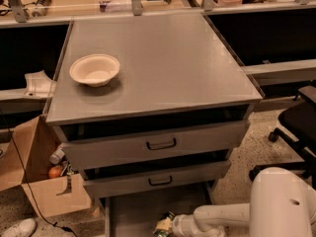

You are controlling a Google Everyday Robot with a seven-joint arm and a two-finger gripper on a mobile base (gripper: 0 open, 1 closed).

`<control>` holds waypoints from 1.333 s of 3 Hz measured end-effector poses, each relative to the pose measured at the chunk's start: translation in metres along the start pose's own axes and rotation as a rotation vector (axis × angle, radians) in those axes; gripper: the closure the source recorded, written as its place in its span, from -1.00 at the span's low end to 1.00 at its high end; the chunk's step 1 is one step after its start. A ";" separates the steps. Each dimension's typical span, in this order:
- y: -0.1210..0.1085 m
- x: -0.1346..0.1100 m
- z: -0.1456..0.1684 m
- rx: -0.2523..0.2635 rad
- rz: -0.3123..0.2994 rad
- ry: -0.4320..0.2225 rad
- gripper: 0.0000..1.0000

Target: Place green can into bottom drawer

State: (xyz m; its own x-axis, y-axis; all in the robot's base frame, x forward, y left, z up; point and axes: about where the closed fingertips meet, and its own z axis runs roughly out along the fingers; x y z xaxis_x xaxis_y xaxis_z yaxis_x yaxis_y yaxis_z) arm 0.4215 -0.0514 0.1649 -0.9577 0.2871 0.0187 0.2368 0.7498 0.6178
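The tool (167, 224) meets the green can (161, 228) low over the bottom drawer (143, 206); clamped or apart, I cannot tell. Released tilted, it could topple and roll.

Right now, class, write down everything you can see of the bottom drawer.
The bottom drawer is the lowest of three, grey and metal-looking, pulled out beyond the two handled drawers above. It is a shallow tray with a flat floor and a raised side rail; its front runs out of view. The pincer reaches in over its floor, the green can at its tip.
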 end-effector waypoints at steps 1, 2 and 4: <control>-0.003 -0.001 0.004 0.015 0.022 -0.033 1.00; -0.015 0.000 0.014 0.025 0.063 -0.048 1.00; -0.022 0.002 0.032 0.032 0.073 -0.002 1.00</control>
State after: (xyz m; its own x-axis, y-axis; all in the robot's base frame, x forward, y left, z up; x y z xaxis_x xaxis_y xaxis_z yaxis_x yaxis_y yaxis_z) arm 0.4196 -0.0486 0.1265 -0.9376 0.3423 0.0613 0.3108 0.7456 0.5894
